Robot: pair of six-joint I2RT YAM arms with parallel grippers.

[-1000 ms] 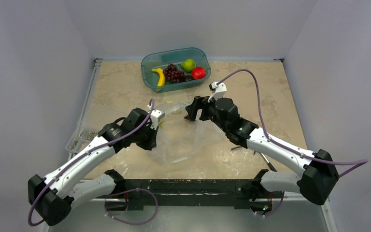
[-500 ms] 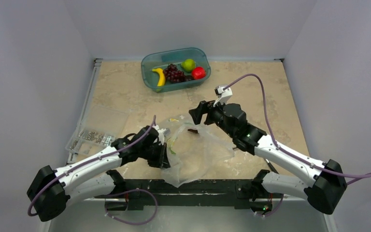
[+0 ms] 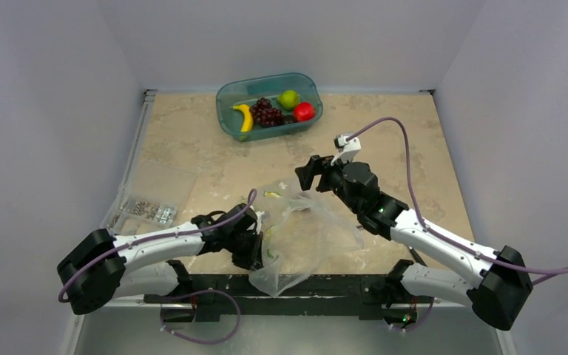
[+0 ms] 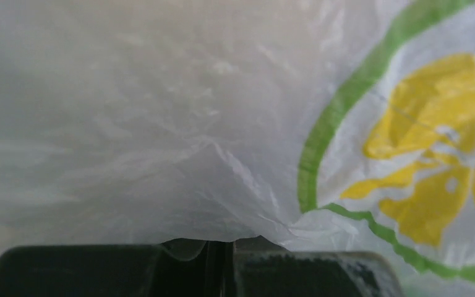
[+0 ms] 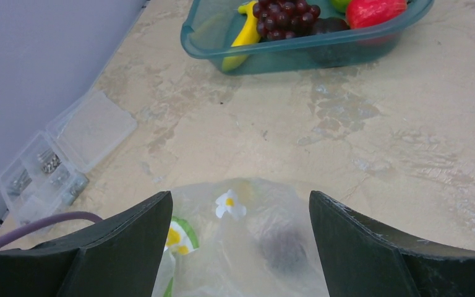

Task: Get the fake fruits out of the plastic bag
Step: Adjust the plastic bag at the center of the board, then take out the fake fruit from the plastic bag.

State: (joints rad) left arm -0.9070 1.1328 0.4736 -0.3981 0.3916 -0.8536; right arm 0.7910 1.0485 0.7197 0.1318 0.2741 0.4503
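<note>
Table, plastic bag crumpled at its near edge, teal tub at far side, left gripper clamped on bag's left edge, right gripper jaws apart, empty, above bag, banana, purple grapes, green apple in tub, dark lump inside bag.

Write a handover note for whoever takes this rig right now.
Grippers: the left gripper is shut on the plastic bag at its left side. The right gripper is open and empty, hovering over the bag's far end.
Done: banana, purple grapes and green apple lie in the teal tub, beside a red fruit.
Left: a dark shape shows through the bag, probably a fruit; take it out.
</note>
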